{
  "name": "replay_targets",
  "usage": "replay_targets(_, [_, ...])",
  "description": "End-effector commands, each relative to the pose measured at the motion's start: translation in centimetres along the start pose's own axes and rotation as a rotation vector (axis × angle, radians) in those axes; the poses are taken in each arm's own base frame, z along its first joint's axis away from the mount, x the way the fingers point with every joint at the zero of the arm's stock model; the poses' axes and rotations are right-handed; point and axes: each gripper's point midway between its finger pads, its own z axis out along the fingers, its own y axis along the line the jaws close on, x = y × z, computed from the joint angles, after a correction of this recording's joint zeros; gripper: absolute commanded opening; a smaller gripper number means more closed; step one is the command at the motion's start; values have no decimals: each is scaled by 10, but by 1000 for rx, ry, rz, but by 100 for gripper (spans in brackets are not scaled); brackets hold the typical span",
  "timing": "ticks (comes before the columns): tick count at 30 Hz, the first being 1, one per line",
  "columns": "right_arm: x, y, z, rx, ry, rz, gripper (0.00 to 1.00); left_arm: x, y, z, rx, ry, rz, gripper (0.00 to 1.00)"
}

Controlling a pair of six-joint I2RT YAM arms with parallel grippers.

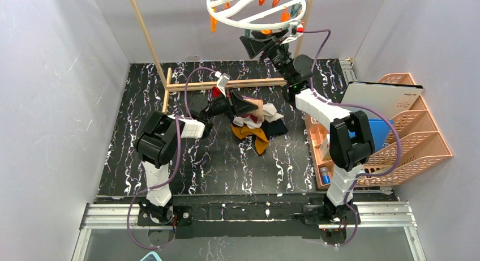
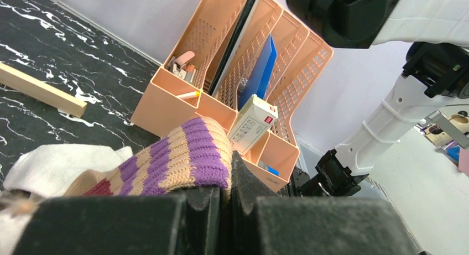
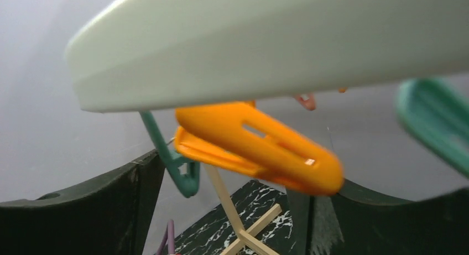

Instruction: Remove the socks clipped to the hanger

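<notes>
- The left gripper (image 2: 227, 194) fills the bottom of its wrist view. Its dark fingers are pressed together on the cuff of a striped sock (image 2: 182, 155) banded purple, tan and maroon.
- A white sock (image 2: 61, 161) lies just beside the striped one, to the left.
- The right gripper (image 3: 246, 177) is raised to the hanger (image 3: 276, 45). Its fingers are spread, with an orange clothespin (image 3: 260, 150) between them; whether either finger touches it cannot be told.
- A teal clothespin (image 3: 437, 116) hangs blurred to the right.
- From above, the white ring of the hanger hangs over the far edge of the mat.
- The socks (image 1: 255, 125) lie in a heap mid-mat between the arms, a mustard sock (image 1: 252, 135) on its near side.
- A small white box (image 2: 251, 122) with a red label stands in the peach file organiser (image 1: 413, 142); its print is too small to read.
- A white board (image 1: 379, 99) in the organiser bears dark lettering at its corner, which is illegible.
- The surface is a black mat (image 1: 170, 159) veined white like marble, with plain pale walls on three sides.
- A light wooden frame (image 1: 226, 84) rests on the far part of the mat.
</notes>
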Motion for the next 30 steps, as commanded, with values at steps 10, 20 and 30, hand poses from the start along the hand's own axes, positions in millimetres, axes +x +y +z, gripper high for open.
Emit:
replay_targets(10, [-12, 5, -9, 48, 72, -63, 98, 8, 22, -2, -181, 55, 53, 0])
replay_targets(20, [-4, 3, -40, 130, 167, -90, 98, 59, 103, -39, -795, 572, 418, 0])
replay_targets(30, [-37, -46, -132, 604, 124, -243, 98, 47, 135, -75, -1122, 757, 624, 11])
